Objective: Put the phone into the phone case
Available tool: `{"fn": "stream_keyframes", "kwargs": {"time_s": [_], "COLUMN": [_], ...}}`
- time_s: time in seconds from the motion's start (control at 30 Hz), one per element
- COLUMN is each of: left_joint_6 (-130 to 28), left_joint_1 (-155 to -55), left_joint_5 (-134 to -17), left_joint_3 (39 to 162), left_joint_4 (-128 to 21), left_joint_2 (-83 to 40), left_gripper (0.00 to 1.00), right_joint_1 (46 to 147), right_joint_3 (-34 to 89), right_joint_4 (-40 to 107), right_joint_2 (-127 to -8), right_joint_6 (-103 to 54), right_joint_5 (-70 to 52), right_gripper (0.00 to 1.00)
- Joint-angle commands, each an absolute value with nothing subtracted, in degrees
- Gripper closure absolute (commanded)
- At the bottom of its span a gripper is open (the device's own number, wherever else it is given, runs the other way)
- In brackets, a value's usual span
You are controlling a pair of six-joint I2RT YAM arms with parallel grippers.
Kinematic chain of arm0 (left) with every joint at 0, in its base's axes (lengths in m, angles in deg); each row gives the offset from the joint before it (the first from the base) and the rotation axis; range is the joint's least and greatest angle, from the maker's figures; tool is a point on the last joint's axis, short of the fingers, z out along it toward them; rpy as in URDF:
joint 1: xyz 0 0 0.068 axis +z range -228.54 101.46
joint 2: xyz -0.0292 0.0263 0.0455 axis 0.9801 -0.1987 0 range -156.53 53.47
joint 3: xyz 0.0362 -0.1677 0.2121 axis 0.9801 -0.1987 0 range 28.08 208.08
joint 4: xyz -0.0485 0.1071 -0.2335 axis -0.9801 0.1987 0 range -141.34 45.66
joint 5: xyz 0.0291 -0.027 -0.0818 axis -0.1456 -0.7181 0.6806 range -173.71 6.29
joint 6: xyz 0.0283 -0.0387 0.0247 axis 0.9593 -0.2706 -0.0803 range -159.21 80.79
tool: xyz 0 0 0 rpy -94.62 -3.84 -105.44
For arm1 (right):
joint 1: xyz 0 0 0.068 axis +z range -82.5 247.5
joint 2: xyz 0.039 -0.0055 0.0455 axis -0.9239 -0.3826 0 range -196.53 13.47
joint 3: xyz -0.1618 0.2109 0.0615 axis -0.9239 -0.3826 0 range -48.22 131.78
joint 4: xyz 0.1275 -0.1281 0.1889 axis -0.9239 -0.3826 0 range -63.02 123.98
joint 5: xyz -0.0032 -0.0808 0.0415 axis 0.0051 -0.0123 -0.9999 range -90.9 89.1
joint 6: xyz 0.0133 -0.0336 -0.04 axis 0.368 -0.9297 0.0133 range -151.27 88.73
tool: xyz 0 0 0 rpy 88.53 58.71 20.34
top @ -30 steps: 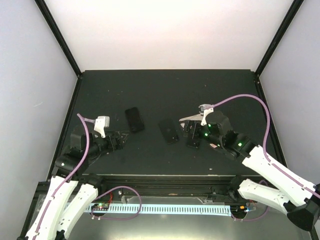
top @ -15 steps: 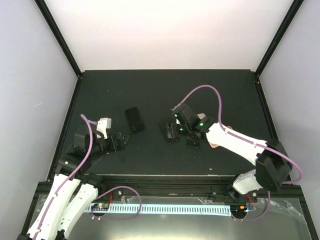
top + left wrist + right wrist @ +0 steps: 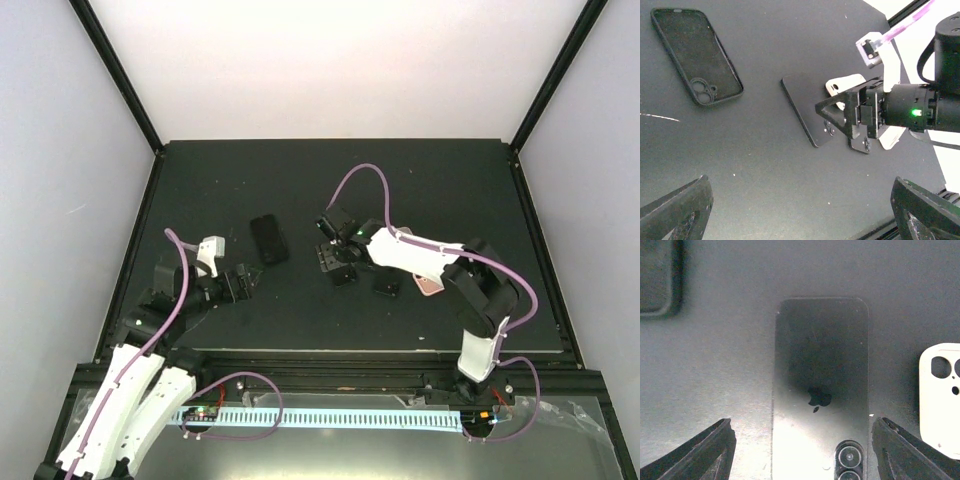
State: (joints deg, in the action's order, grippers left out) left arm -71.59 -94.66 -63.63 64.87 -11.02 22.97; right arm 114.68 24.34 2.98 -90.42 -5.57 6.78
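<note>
Shifting leftward to hover over the phone [image 3: 820,390], right jaws released, left jaws released.

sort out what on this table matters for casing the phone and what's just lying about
For the job:
phone, lying back up
black case, empty
right pincer, open over the phone

Lying about:
white case, beside the phone
small dark item, too unclear to name
</note>
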Motion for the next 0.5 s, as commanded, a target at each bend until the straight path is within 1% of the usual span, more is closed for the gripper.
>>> {"fn": "stream_keyframes", "kwargs": {"time_s": [0.0,0.47], "left_joint_6": [-73.9,-75.0], "left_joint_1": [-94.3,-94.3], "left_joint_5": [-62.6,-63.5], "left_joint_3": [63.1,62.2], "left_joint_4": [-14.5,-16.8], "left_joint_2": [22.5,19.7], "left_gripper": [0.01,0.01], "right_joint_1": [114.8,114.9], "right_joint_3": [26.5,27.9], "right_joint_4": [1.9,2.6], "right_joint_2": [-93.1,-100.1], "right_joint_6": [-7.6,-9.9], "right_joint_5": [10.2,11.5], "right_gripper": [0.25,0.21]}}
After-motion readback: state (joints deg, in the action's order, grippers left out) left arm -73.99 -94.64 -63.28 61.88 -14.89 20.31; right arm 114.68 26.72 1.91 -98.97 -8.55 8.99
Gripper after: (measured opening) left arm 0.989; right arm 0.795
